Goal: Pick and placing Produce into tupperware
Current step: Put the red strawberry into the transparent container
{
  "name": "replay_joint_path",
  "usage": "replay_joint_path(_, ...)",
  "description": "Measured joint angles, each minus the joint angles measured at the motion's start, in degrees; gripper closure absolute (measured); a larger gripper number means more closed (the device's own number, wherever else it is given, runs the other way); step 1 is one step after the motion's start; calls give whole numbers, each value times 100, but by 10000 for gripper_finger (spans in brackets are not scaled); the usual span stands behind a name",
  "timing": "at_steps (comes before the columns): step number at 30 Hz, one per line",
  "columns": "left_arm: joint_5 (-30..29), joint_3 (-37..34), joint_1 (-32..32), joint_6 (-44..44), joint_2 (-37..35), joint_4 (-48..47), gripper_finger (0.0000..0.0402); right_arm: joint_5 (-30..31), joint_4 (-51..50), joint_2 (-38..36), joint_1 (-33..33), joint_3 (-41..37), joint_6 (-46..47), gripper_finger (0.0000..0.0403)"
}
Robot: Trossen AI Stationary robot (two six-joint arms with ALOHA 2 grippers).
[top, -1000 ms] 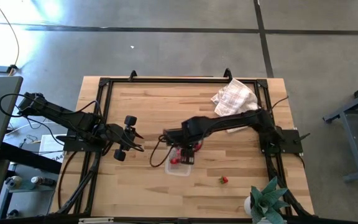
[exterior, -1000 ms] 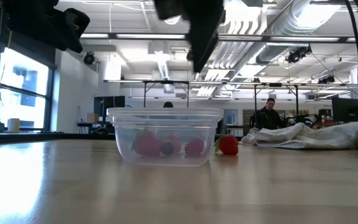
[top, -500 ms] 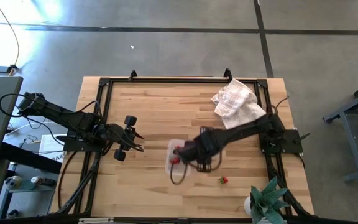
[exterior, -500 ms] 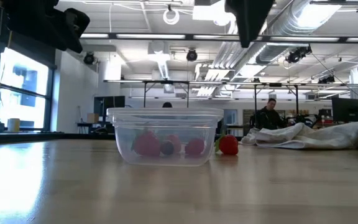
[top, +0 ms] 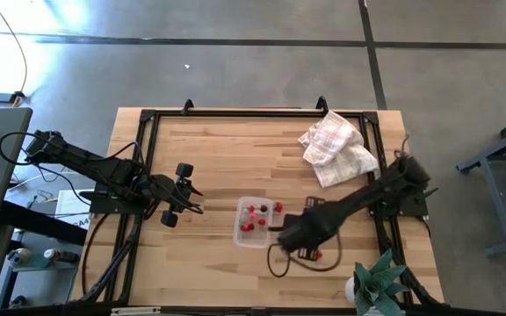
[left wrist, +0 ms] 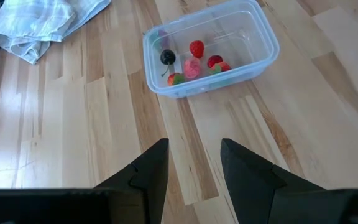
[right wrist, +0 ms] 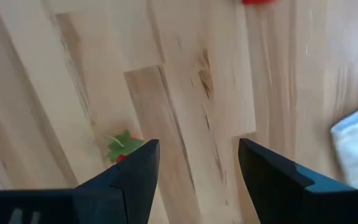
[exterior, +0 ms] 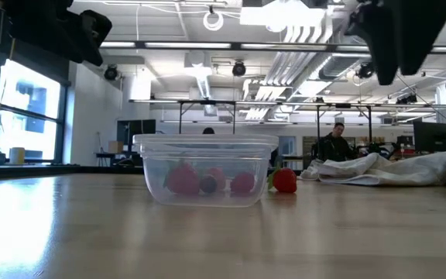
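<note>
Small clear plastic tupperware box [top: 254, 222]: near the middle of the wooden table [top: 209, 158].
Tiny red berries [left wrist: 194, 60]: inside the box.
Two loose red berries [exterior: 285, 180]: on the table, right of the box.
White checked cloth [top: 336, 147]: far right corner.
Right gripper [top: 292, 238]: above the table, just right of the box.
Left gripper [top: 191, 198]: left of the box.

Right gripper [top: 299, 235] hovers beside the tupperware [top: 255, 221] (berries inside).

no readable text, labels, brands, numbers or signs anywhere: none on the tupperware [left wrist: 210, 46], the checked cloth [top: 336, 145], the wooden table [top: 209, 149], nor in the room behind.
</note>
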Motion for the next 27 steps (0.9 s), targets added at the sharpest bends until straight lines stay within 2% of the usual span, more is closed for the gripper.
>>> replay_joint_path(8,1,0,0,0,1,-2,266,-22,1562,-1690,231,-1830,605,192)
replay_joint_path(16,1,0,0,0,1,-2,266,68,1753,-3057,652,-3295,1743,192)
replay_joint_path(22,1,0,0,-2,0,-2,266,41,1949,-3422,741,-4058,2865,192)
replay_joint_path(27,0,0,0,0,0,-2,266,4,3410,-3420,1165,-4530,2034,192)
